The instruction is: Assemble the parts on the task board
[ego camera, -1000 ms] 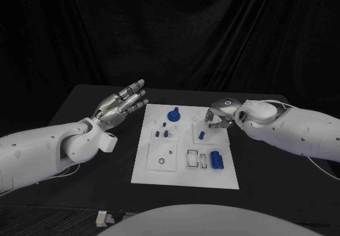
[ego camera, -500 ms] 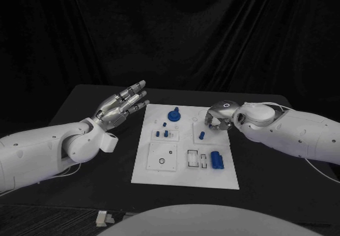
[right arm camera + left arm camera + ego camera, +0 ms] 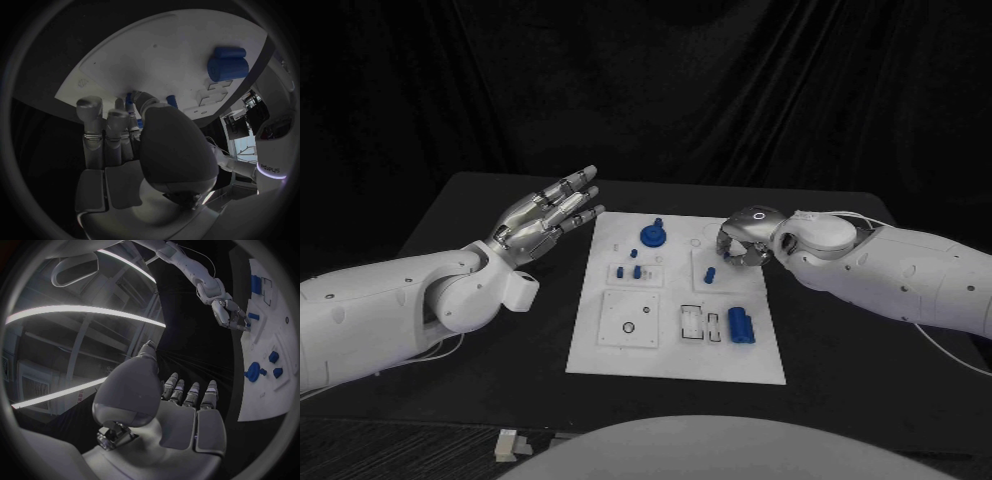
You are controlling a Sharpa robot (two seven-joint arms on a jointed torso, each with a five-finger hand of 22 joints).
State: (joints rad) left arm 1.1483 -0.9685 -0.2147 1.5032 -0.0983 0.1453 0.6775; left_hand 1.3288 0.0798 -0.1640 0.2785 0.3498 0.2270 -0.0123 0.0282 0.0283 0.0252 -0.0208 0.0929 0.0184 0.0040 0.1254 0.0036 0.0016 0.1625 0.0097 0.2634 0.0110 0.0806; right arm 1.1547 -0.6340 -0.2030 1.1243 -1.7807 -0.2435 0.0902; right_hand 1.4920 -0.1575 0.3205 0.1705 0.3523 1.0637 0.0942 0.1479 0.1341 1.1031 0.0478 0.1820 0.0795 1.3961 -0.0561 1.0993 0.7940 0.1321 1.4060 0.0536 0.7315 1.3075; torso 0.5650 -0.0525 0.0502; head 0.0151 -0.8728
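Over the last second the right hand (image 3: 744,243) has barely moved over the far right part of the task board (image 3: 678,355), staying above the small square plate where a short blue peg (image 3: 710,273) stands; nothing else has moved. Its fingers (image 3: 95,116) are curled downward and bunched above that plate, and in the right wrist view a slim blue piece (image 3: 129,101) shows between the fingertips, though whether it is pinched or merely stands behind them cannot be told. The left hand (image 3: 548,213) has stayed where it was, raised beside the board's far left corner, palm facing sideways, fingers stretched apart and holding nothing. On the board, the blue round knob part (image 3: 653,237) sits at the far middle, a few small blue pegs (image 3: 629,269) stand on the left-hand plate, and the larger blue cylinder block (image 3: 740,325) lies at the near right beside the rectangular slots (image 3: 692,322); the plate with the round hole (image 3: 630,326) at the near left has nothing in it. Its position suggests the right hand is lining up over the peg plate, either to seat a piece or to take one, so the assembly looks only partly done, with the block and the open slots not yet dealt with on the white board.
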